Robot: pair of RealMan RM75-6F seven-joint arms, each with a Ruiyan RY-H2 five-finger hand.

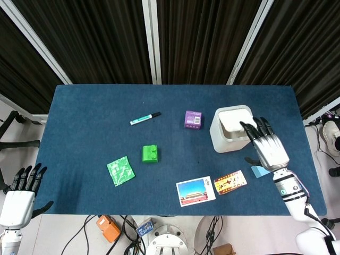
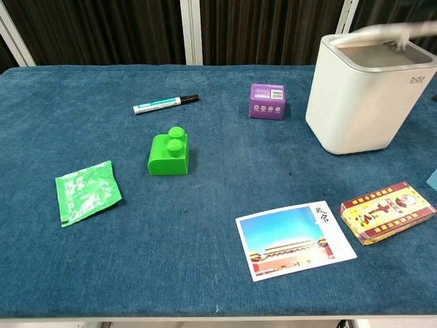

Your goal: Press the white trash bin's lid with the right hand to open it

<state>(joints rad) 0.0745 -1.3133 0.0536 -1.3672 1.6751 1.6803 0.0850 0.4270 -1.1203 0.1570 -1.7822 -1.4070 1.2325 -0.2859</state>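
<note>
The white trash bin (image 1: 218, 139) stands at the table's right, also seen in the chest view as a bin (image 2: 355, 102) at the upper right. Its lid (image 1: 231, 120) sits tilted inside the rim; in the chest view the lid (image 2: 382, 32) shows as a blurred raised strip above the opening. My right hand (image 1: 268, 146) lies flat, fingers stretched and apart, with its fingertips (image 1: 249, 128) over the bin's near right rim, holding nothing. My left hand (image 1: 22, 194) hangs beyond the table's left near corner with fingers apart and nothing in it.
A teal marker (image 1: 145, 118), purple box (image 1: 193, 119), green brick (image 1: 151, 153) and green packet (image 1: 120, 170) lie left of the bin. A postcard (image 1: 195, 191), a red-yellow box (image 1: 230, 182) and a small blue piece (image 1: 258, 171) lie by the near edge.
</note>
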